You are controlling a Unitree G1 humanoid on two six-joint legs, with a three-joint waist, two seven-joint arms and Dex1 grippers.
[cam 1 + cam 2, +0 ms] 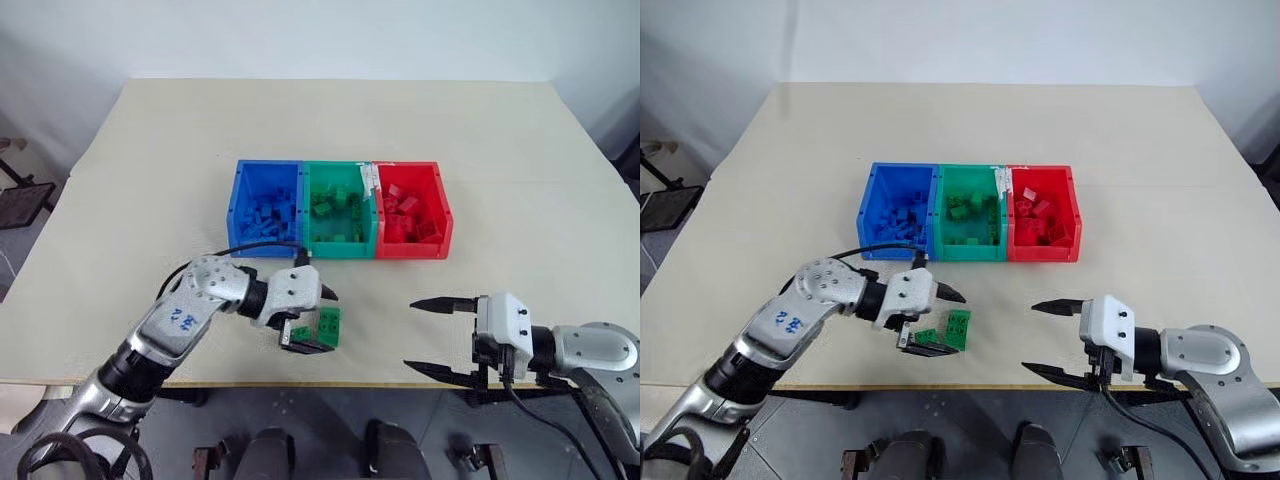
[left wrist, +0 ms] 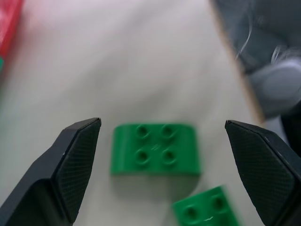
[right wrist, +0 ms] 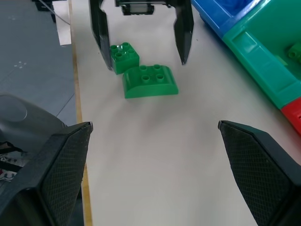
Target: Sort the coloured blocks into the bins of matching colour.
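Note:
Two green blocks lie side by side near the table's front edge: a larger rounded one [image 2: 155, 149] and a small square one [image 3: 124, 57]. My left gripper [image 1: 318, 320] is open and straddles both, one finger on each side, with the small block close against one finger. To the right my right gripper [image 1: 410, 334] hangs open over bare table, holding nothing, pointing toward the blocks. The joined bins stand at mid-table: blue [image 1: 240, 205], green [image 1: 338, 246] and red [image 1: 443, 215], each holding several bricks of its own colour.
The table's front edge [image 1: 380, 381] runs just below both grippers, with dark floor beyond it. A cable [image 1: 255, 246] loops from the left wrist toward the bins' front.

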